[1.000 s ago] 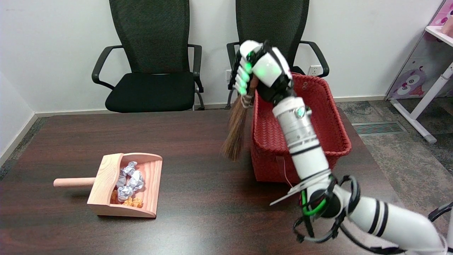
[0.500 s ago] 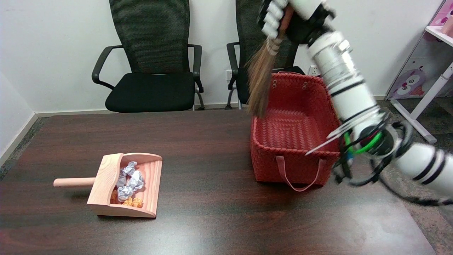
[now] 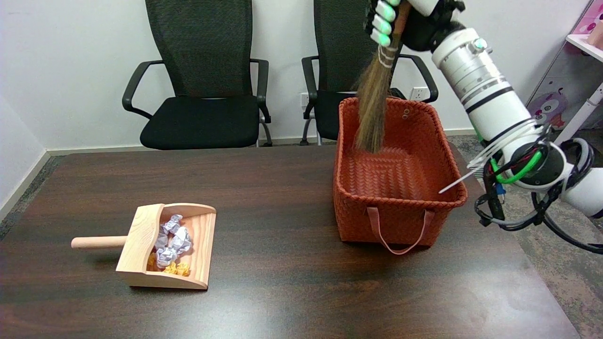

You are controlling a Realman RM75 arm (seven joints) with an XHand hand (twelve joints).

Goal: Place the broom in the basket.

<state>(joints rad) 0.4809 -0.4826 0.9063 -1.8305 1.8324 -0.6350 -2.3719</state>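
Observation:
My right hand (image 3: 410,14) is at the top edge of the head view, partly cut off, and grips the handle of the broom (image 3: 374,101). The broom hangs with its brown bristles pointing down over the far left part of the red woven basket (image 3: 400,207). Whether the bristle tips touch the bottom of the basket I cannot tell. The basket stands on the right side of the dark wooden table (image 3: 282,282) and holds nothing that I can see.
A wooden dustpan (image 3: 165,245) with crumpled paper in it lies at the table's near left, handle pointing left. Two black office chairs (image 3: 202,80) stand behind the table. A white and pink shelf (image 3: 565,94) is at the far right.
My right arm has swung up and to the right, carrying the broom from the basket's left outer side to over its inside. Whether the bristle tips touch the bottom I cannot tell.

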